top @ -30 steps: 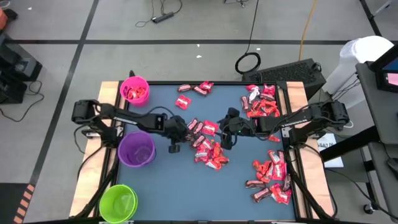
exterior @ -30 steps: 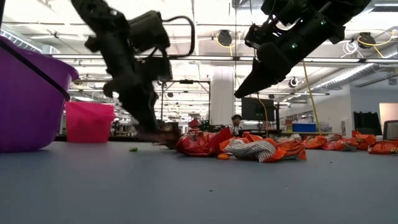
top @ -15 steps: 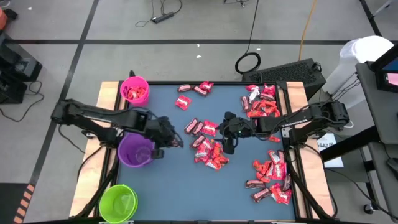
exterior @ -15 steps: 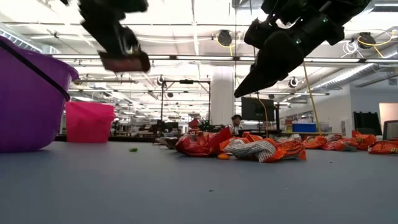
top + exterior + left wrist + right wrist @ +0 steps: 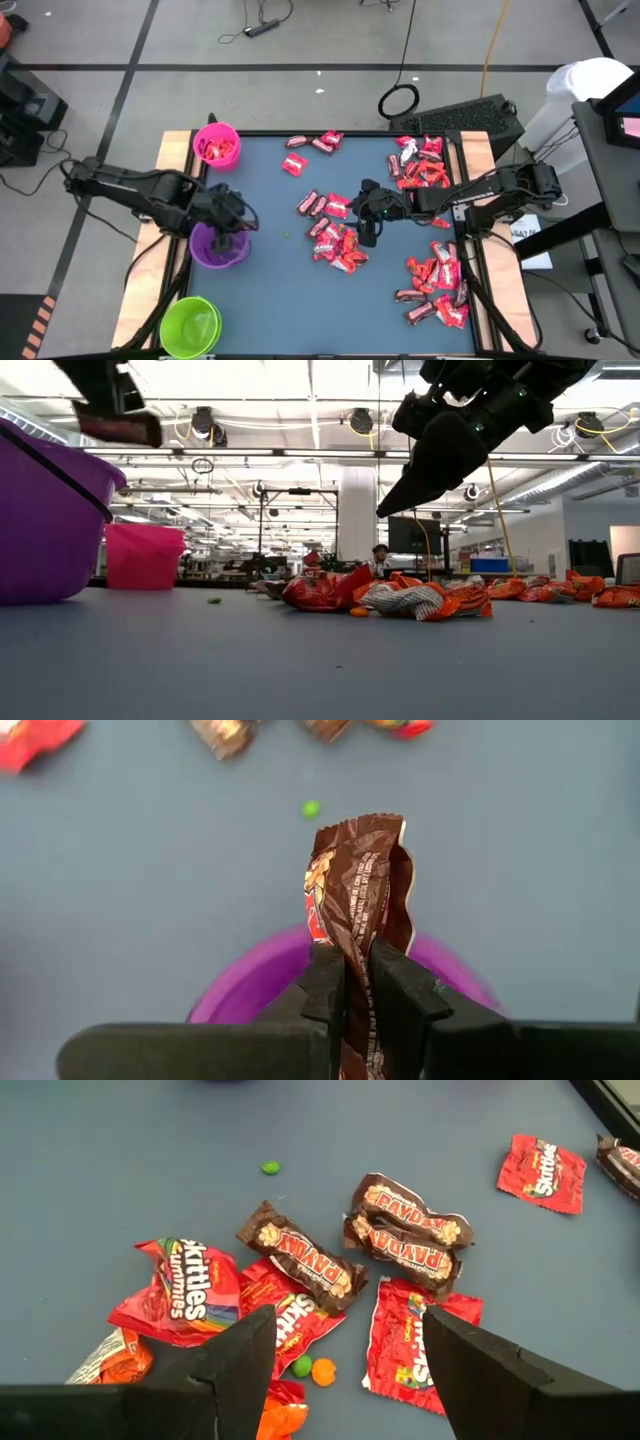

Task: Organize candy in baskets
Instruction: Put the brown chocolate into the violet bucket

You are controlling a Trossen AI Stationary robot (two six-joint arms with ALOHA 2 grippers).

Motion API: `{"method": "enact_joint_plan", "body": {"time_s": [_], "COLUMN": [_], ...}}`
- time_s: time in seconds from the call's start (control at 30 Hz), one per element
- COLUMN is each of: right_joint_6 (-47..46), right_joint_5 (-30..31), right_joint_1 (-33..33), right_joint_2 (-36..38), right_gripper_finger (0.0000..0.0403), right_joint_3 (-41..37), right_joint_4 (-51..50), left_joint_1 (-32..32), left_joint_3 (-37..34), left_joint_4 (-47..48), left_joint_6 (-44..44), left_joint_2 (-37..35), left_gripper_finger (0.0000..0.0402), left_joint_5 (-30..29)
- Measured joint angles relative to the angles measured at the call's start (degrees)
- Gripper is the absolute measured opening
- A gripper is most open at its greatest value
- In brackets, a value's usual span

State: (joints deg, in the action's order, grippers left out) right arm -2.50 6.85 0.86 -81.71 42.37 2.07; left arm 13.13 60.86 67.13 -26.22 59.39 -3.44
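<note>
Swung back from the candy pile since a moment ago, the left gripper (image 5: 232,226) now hangs over the purple basket (image 5: 212,250), fingers pinching a dark brown candy (image 5: 352,885) directly above its mouth; farther off, the right gripper (image 5: 366,228) hovers spread over the middle candy pile (image 5: 338,248).

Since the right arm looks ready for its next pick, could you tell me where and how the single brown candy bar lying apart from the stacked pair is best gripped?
The brown candy bar lies flat and long on the table, overlapping a red wrapper at one end. I would bring the open right gripper straight down over its middle, with the jaws closing across its narrow width; that probably avoids the red wrapper and the stacked pair beside it.
</note>
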Motion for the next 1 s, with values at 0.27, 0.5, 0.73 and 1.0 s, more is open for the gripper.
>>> {"method": "enact_joint_plan", "body": {"time_s": [0.27, 0.5, 0.73, 1.0], "right_joint_6": [0.0, -0.2, -0.2, 0.0], "right_joint_5": [0.3, 0.5, 0.5, 0.5], "right_joint_1": [0.0, 0.0, 0.0, 0.0], "right_joint_2": [0.0, 0.0, 0.0, 0.0], "right_gripper_finger": [0.024, 0.024, 0.024, 0.024], "right_joint_3": [0.0, 0.0, 0.0, 0.0], "right_joint_4": [-0.1, 0.0, 0.0, 0.0], "left_joint_1": [2.9, 3.5, 3.3, 3.0], "left_joint_3": [-7.7, -9.8, -9.8, -9.8], "left_joint_4": [1.0, 1.2, 0.6, 0.6], "left_joint_6": [-6.5, -10.4, -10.8, -10.9], "left_joint_2": [-1.0, -0.9, -0.9, -0.9], "left_gripper_finger": [0.0048, 0.0048, 0.0048, 0.0048], "left_joint_5": [0.0, 2.5, 1.8, 1.9]}}
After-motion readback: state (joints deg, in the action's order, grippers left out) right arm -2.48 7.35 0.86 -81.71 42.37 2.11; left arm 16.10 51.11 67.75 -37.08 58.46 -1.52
